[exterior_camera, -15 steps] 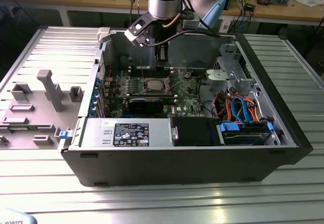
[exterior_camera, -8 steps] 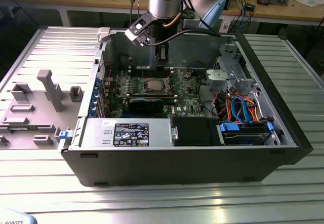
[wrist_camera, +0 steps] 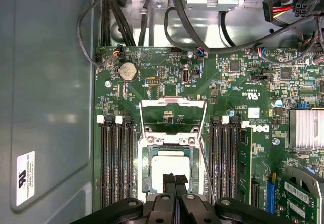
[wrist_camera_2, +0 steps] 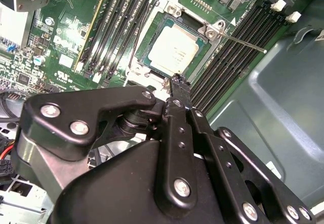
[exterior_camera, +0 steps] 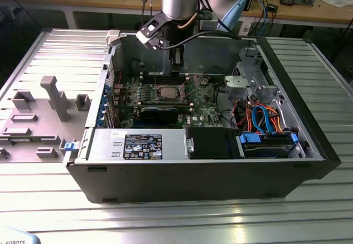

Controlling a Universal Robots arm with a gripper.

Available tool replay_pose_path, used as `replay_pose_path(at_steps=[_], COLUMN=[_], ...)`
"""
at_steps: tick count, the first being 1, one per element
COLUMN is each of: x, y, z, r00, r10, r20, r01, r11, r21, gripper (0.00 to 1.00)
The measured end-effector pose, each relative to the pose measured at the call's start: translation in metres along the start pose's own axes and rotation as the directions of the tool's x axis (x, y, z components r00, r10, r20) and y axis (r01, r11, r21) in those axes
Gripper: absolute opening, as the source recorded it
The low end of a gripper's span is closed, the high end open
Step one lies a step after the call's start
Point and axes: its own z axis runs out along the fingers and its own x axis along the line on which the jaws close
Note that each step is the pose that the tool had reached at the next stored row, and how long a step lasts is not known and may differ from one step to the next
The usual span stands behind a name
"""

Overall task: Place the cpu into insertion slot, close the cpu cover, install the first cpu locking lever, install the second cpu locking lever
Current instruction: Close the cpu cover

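Observation:
The cpu (wrist_camera: 163, 169), a square chip with a dull silver top, lies flat in the insertion slot (wrist_camera: 143, 176) on the green motherboard; in the second wrist view the cpu (wrist_camera_2: 174, 51) sits within the slot's metal rim (wrist_camera_2: 152, 16). The cpu cover (wrist_camera: 172, 102), a thin silver frame, stands swung open beyond the slot, with the board visible through its window. My gripper (wrist_camera: 175, 179) is shut with nothing between its fingers, and its tips hang just above the cpu's near edge. In the exterior view the gripper (exterior_camera: 176, 62) hovers over the cpu (exterior_camera: 168, 93). A thin locking lever (wrist_camera_2: 243, 42) juts out unlatched.
Long black memory slots (wrist_camera: 117, 163) flank the socket on both sides. A heatsink (wrist_camera: 306, 127), a coin cell (wrist_camera: 127, 71) and cable bundles (wrist_camera: 152, 11) lie around it. The case walls (exterior_camera: 193, 178), a power supply (exterior_camera: 138, 144) and a drive bay with blue and orange cables (exterior_camera: 265, 120) box in the board.

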Motion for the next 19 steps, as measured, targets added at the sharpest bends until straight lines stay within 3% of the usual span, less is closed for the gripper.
replay_pose_path(at_steps=[13,19], x=[0.0001,0.0004], y=[0.0033,0.0111], z=[-0.0015,-0.0014], r00=[1.0,1.0], r10=[0.0,0.0], r20=[0.0002,0.0003], r01=[0.0,0.0], r11=[1.0,1.0], r21=[0.0,0.0001], gripper=[0.11,0.11])
